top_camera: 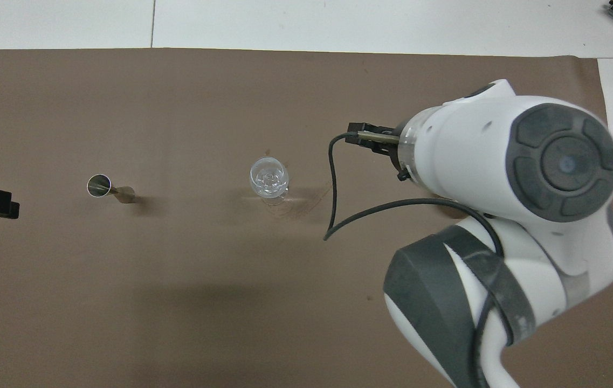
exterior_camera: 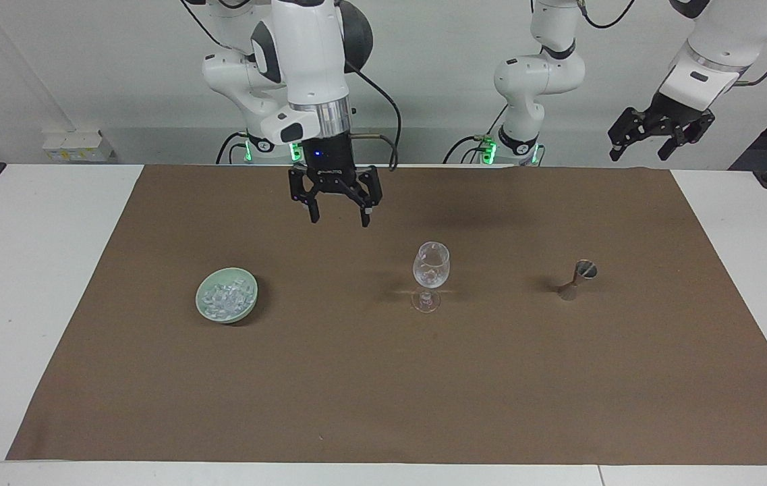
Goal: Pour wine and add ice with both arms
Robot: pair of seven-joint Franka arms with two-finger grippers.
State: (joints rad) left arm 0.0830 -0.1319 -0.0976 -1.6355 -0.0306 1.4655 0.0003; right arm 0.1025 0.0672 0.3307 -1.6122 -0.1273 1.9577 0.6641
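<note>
The right gripper (exterior_camera: 337, 217) is hanging in the air over the brown mat (exterior_camera: 383, 378), between the bowl (exterior_camera: 201, 304) and the wine glass (exterior_camera: 431, 275), with its fingers spread wide and nothing in them. The ice (exterior_camera: 225, 297) is lying heaped in that pale green bowl toward the right arm's end of the table, and a few cubes are sitting inside the wine glass too. The glass is standing upright near the middle of the mat. A small metal measuring cup (exterior_camera: 578, 279) is standing well apart from it, toward the left arm's end. The left gripper (exterior_camera: 661, 138) is waiting high up past the mat's corner, its fingers spread and holding nothing.
</note>
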